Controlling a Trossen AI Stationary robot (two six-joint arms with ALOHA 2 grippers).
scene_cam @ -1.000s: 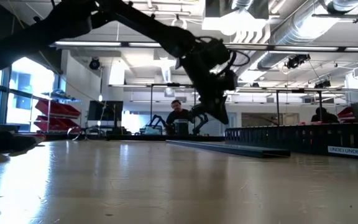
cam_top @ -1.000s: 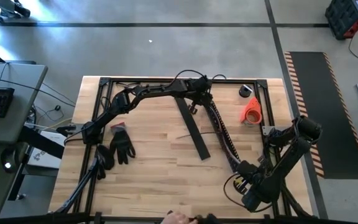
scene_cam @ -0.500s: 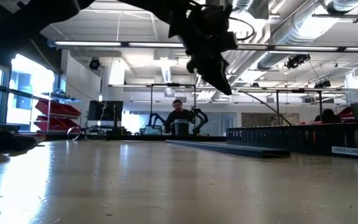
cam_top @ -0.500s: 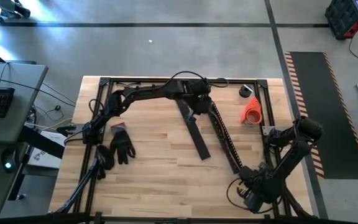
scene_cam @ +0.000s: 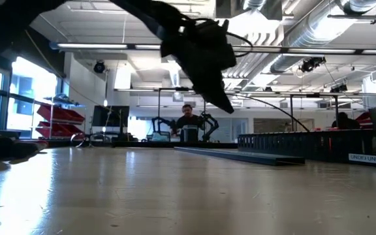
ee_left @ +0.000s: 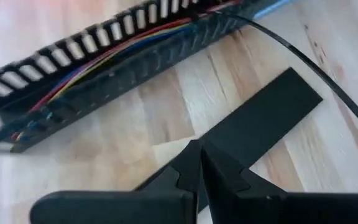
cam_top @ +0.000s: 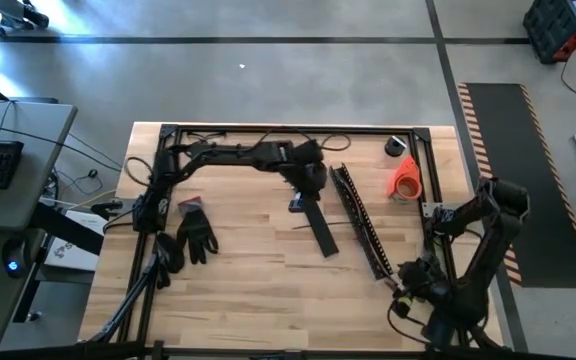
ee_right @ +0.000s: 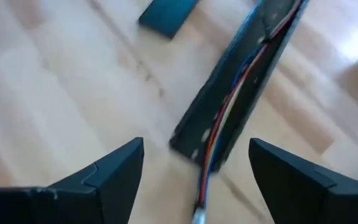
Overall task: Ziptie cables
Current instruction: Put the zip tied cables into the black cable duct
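My left gripper [ee_left: 201, 163] hangs pinched together over the strip [ee_left: 260, 118], top centre; my right gripper [ee_right: 194, 171], lower right, gapes wide before the cables [ee_right: 229, 106].

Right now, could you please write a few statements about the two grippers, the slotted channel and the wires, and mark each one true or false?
1. The right gripper is open. True.
2. The left gripper is open. False: its fingers are shut together above the flat black strip.
3. The thin coloured wires lie inside the long black slotted channel bar. True.
4. The orange roll of tape sits by the table's left edge. False: it is near the far right corner.
5. The right gripper is closed on the channel bar. False: it hovers open near the bar's end.
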